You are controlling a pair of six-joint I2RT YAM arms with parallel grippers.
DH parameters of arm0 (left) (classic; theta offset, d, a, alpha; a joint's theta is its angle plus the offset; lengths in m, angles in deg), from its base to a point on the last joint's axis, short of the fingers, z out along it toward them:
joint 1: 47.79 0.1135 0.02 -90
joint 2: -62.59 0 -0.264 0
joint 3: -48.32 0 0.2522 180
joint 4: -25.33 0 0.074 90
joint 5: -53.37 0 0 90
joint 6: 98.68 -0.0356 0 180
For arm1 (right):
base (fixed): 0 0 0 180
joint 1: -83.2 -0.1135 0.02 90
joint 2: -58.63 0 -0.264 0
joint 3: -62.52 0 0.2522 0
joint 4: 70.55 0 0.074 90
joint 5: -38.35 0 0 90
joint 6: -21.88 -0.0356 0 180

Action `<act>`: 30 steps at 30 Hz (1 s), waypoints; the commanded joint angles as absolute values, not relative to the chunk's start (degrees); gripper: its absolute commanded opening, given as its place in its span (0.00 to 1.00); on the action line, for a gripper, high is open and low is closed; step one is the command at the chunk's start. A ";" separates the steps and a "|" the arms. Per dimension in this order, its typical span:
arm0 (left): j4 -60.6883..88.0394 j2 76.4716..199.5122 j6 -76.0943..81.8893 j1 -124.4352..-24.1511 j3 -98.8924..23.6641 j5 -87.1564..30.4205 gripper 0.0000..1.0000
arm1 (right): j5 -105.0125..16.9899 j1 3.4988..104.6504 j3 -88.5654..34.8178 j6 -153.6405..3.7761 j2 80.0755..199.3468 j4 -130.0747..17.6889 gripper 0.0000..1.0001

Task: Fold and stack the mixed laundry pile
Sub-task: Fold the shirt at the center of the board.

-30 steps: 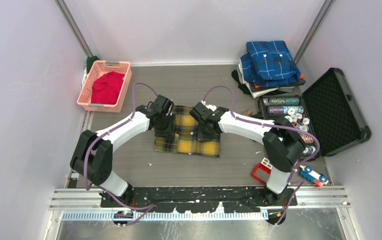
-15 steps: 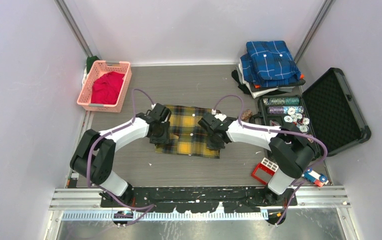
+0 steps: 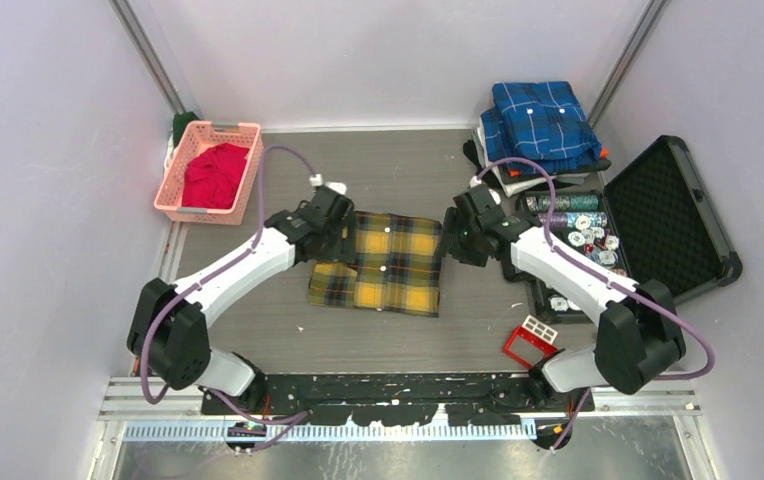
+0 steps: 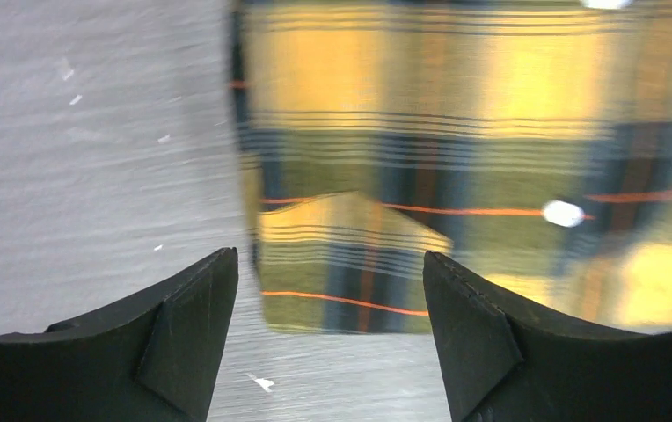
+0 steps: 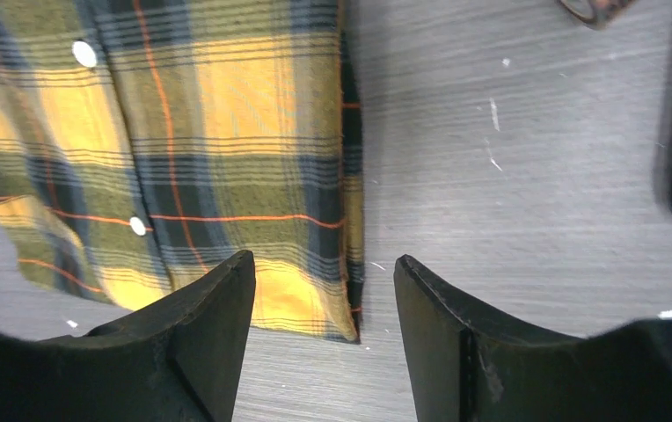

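The yellow-and-black plaid shirt lies folded into a rectangle at the middle of the table, buttons up, with a small corner flap loose at the edge beneath the left gripper. The right gripper hovers over the opposite edge. Both have their jaws wide apart and hold nothing. The fold looks done. To move the shirt well, each arm should probably pinch all layers at its own edge, flap included, and lift level. The red T-shirt sits crumpled in the pink basket.
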State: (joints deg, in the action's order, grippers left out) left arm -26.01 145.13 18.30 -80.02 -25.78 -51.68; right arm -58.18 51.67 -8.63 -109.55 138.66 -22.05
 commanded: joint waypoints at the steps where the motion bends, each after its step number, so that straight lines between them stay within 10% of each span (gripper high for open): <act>1: -25.57 145.49 13.09 -89.72 -33.30 -53.64 0.78 | -48.85 56.15 -10.43 -104.96 139.57 -27.12 0.65; 15: -35.46 173.00 13.97 -116.69 -57.03 -58.42 0.66 | -47.42 75.92 -14.25 -104.50 135.90 -18.75 0.65; 30: -32.57 185.11 15.83 -119.69 -59.69 -58.46 0.57 | -43.32 81.71 -11.10 -101.94 132.53 -17.39 0.64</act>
State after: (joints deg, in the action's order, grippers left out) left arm -34.32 184.47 14.98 -120.04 -59.09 -56.20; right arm -45.22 81.40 -11.29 -103.51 133.87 -17.65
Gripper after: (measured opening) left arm 0.595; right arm 0.644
